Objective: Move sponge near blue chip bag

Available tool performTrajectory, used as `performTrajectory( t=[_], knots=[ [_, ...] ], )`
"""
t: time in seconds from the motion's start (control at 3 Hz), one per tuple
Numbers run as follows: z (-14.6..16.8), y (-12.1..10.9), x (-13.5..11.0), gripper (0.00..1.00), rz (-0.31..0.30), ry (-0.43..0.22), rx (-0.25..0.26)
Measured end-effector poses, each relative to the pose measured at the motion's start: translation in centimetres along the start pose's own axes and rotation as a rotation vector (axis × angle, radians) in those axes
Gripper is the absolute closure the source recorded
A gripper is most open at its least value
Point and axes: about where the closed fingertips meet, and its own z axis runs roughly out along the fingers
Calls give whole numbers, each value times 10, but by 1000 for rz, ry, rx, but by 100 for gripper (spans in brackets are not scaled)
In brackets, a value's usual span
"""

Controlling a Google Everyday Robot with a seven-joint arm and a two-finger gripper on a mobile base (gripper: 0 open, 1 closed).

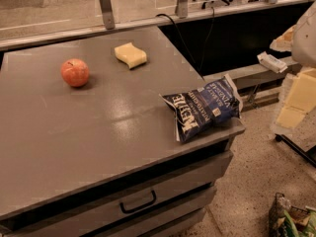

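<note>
The end effector (294, 109) is seen at the far right edge of the view, off the counter (98, 137) and out over the floor, to the right of the blue chip bag (205, 108) and apart from it. Only its pale yellow flat parts are visible, and it is open; nothing is seen held in it.

The sponge (131, 55) is found lying on the back part of the grey counter, near the rear edge. It is untouched and well apart from the blue chip bag. The bag is laid flat at the front right corner of the counter, with its white lettering turned sideways and its right end reaching the counter's edge.

A red apple (75, 72) is placed to the left of the sponge, a little closer to the front, and is not in contact with it.

Below the counter top, drawers are seen, the upper one fitted with a dark handle (138, 202). A black cable (190, 43) is run down behind the counter's right rear corner. A small white object (271, 62) is rested on a ledge to the right of the counter, just above the end effector.
</note>
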Motion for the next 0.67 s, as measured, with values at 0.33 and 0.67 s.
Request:
performTrajectory(
  t=[0.33, 0.67],
  knots=[
    [0, 0, 0, 0, 0, 0, 0],
    [-1, -6, -3, 0, -13, -16, 8]
  ],
)
